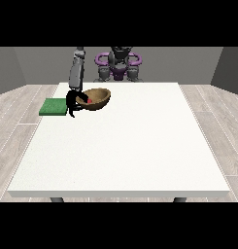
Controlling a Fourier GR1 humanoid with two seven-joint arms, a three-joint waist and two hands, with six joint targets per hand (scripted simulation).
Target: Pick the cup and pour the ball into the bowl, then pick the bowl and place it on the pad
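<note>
A brown bowl (97, 97) is at the table's far left, tilted with its opening towards the camera. A red ball (90, 100) lies inside it near the left rim. The black hand at the view's left (72, 103) grips the bowl's left rim, with fingers curled over the edge and some hanging below it. A green pad (53, 106) lies flat at the table's left edge, just left of this hand. No cup shows anywhere. The other hand is out of sight.
The white table (125, 151) stretches wide towards the camera and to the right. The grey forearm (76, 73) comes down steeply from the robot's shoulder to the bowl. The robot's torso (118, 65) stands behind the far edge.
</note>
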